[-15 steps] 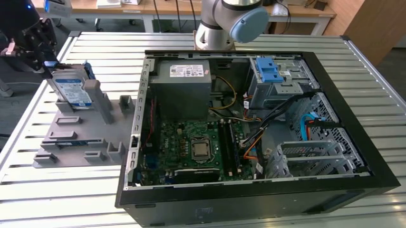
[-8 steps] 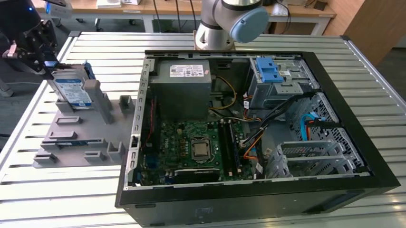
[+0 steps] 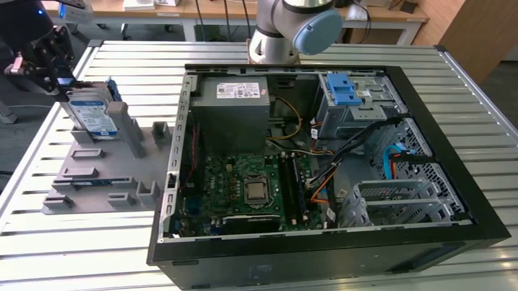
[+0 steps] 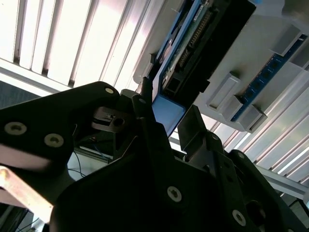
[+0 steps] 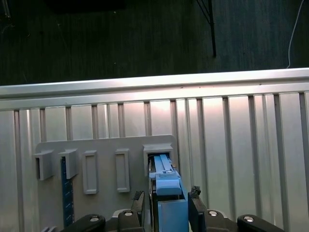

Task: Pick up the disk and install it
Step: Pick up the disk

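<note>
The disk (image 3: pixel 91 117) stands on edge in a slot of the grey fixture (image 3: pixel 97 182) at the exterior view's left, its blue-and-white label facing out and its blue carrier showing at the rim. My gripper (image 3: pixel 63 83) is at the disk's upper end. In both wrist views the blue carrier edge (image 5: pixel 168 186) (image 4: pixel 169 112) lies between the two fingers. The gripper (image 5: pixel 166 195) (image 4: pixel 166 110) is part open around the disk, not yet tight against it. The disk's lower end still sits in the fixture slot.
An open black computer case (image 3: pixel 453 151) lies at the exterior view's right, with a metal drive bay and blue latch (image 3: pixel 344 91), a grey power supply (image 3: pixel 235 103) and a motherboard (image 3: pixel 251 188). The slatted metal table (image 3: pixel 97 254) ends just beyond the fixture.
</note>
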Robot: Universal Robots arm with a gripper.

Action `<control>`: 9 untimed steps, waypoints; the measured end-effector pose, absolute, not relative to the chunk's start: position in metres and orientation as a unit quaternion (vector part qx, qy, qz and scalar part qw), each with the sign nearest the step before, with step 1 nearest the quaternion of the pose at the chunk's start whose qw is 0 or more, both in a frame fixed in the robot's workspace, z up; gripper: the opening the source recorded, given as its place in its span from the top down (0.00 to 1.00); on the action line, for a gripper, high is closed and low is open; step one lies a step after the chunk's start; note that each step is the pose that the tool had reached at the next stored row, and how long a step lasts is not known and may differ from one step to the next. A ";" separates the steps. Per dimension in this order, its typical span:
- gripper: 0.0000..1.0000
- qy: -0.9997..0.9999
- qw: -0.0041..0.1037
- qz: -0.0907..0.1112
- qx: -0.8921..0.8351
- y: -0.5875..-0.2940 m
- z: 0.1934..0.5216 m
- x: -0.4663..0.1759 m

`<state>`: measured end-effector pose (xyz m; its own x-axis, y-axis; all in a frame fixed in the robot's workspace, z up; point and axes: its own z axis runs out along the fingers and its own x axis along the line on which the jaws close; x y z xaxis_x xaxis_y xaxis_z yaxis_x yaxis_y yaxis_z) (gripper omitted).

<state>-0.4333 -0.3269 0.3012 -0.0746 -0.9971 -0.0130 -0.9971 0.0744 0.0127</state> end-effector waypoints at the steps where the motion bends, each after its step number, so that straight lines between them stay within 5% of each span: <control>1: 0.52 0.733 0.000 0.009 -0.680 -0.327 0.301 -0.433; 9: 0.52 0.733 0.000 0.008 -0.680 -0.326 0.298 -0.433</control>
